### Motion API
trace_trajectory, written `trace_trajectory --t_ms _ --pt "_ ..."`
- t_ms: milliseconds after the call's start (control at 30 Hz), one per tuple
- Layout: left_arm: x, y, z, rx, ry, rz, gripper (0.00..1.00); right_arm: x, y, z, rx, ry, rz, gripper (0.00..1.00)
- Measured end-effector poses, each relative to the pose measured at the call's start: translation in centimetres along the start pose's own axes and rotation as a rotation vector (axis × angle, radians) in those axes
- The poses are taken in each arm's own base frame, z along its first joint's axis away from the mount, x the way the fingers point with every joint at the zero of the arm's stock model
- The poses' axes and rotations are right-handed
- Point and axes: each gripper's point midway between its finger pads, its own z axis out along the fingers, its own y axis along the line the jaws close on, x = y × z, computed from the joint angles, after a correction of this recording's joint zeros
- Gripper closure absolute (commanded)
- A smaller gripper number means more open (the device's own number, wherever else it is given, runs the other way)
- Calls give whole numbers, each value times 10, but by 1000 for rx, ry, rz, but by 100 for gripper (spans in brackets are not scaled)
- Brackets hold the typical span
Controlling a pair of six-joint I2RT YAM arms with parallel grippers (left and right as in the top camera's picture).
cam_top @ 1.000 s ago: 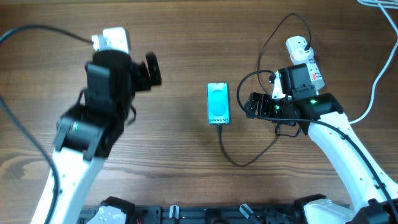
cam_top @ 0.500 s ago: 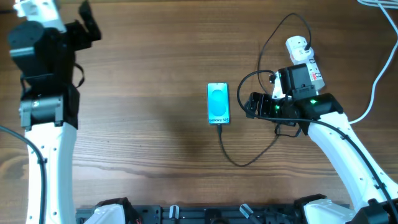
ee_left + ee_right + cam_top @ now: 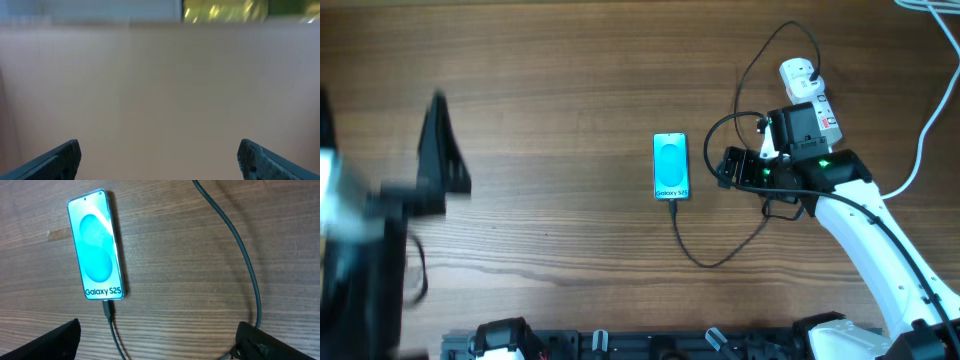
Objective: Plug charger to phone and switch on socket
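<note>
The phone [image 3: 670,166] lies flat mid-table with its cyan screen up; it also shows in the right wrist view [image 3: 95,245], reading "Galaxy S25". The charger [image 3: 705,260], a thin black cable, has its connector tip [image 3: 107,309] in the phone's near end and loops right and up to a white plug in the socket [image 3: 803,78]. The socket is partly hidden by my right arm. My right gripper [image 3: 724,168] is open and empty just right of the phone [image 3: 160,347]. My left gripper [image 3: 442,155] is blurred at the far left, open and empty [image 3: 160,162].
The thick white cord [image 3: 928,130] runs along the table's right edge. The charger's loop [image 3: 240,255] lies under and around my right gripper. The left wrist view shows only a blurred, plain pale surface and a bright strip at the top.
My left arm has swung from the upper left to the far left edge and is motion-blurred. The right arm, phone and cable have not moved.
</note>
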Motion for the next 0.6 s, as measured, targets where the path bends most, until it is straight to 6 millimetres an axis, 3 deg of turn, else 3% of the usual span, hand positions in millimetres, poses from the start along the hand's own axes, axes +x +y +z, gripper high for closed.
trace_trajectory --t_ms 67,133,333,500,600 --pt "-28 -14 -27 40 -92 15 0 1 -1 0 2 5 9 0" --pt "-42 -21 -45 59 -142 23 0 1 -1 0 6 3 25 0" --pt "-54 -32 -77 74 -188 33 0 3 -17 -1 92 -7 167 0" --pt "-73 -44 -127 66 -297 72 0 2 -22 -1 117 -21 243 0" --pt "-72 -51 -152 66 -359 91 0 0 -27 -2 146 -42 302 0"
